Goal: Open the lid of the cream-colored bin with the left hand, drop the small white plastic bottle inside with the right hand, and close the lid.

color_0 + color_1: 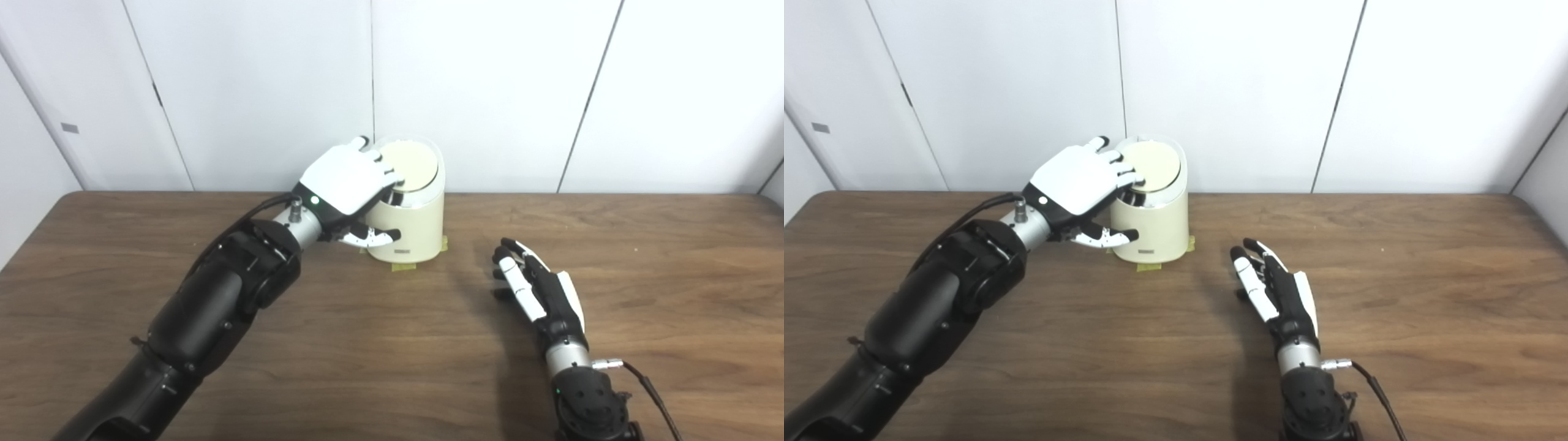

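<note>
- Left eye view: the cream-colored bin stands near the table's far edge, by the white wall panels, with strips of yellowish tape showing at its base, probably to mark or fix its spot.
- The left hand lies over the bin's left rim, palm down, its fingers spread across the lid and its thumb against the bin's front wall. It grips nothing; it looks set to press or tip the lid.
- The lid sits tilted, with a dark gap below its near edge, so it seems partly swung. Whether it is opening or closing, I cannot tell.
- The right hand hovers low over or rests on the table, well apart from the bin, fingers partly curled, holding nothing.
- Right eye view: the same layout from a slightly different angle. The left hand covers the lid's left part; the right hand is empty.
- The small white plastic bottle appears in neither view; it may already be inside the bin, but that is only a guess.
</note>
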Tool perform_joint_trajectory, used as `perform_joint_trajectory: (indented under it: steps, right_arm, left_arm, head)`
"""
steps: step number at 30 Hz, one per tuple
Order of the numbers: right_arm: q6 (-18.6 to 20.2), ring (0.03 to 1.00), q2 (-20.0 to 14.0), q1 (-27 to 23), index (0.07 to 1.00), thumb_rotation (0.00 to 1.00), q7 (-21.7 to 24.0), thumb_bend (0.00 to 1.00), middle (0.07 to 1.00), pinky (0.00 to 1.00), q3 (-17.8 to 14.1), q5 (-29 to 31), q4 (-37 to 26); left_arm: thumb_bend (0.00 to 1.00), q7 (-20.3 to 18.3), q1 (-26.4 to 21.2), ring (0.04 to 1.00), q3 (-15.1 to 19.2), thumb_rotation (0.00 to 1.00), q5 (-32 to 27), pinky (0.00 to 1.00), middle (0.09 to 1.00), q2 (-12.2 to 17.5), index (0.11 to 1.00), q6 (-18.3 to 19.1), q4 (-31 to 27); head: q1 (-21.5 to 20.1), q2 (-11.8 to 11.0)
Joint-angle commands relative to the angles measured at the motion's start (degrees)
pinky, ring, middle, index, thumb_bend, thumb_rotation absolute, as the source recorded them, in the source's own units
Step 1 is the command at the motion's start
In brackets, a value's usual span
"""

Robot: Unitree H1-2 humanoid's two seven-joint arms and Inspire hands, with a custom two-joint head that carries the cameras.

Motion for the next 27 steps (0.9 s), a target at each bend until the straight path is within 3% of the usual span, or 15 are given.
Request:
perform_joint_trajectory:
  steps: [1, 27]
  right_arm:
    - [0.3, 0.773, -0.2, -1.3, 0.849, 0.82, 0.5, 0.37, 0.795, 0.65, 0.2, -0.2, 0.4]
    - [0.5, 0.773, -0.4, -1.5, 0.84, 0.85, 0.9, 0.39, 0.776, 0.65, 0.6, -1.1, 0.8]
  left_arm:
    - [0.44, 1.6, -3.0, 0.926, 0.9, 0.66, 0.1, 1.0, 0.888, -0.3, 0.875, -0.1, -0.9]
    - [0.44, 1.2, -3.9, 0.917, 1.7, 0.64, 0.5, 0.99, 0.885, -0.9, 0.872, 0.0, -0.9]
  head:
    - [-0.1, 0.0]
    - [-0.2, 0.3]
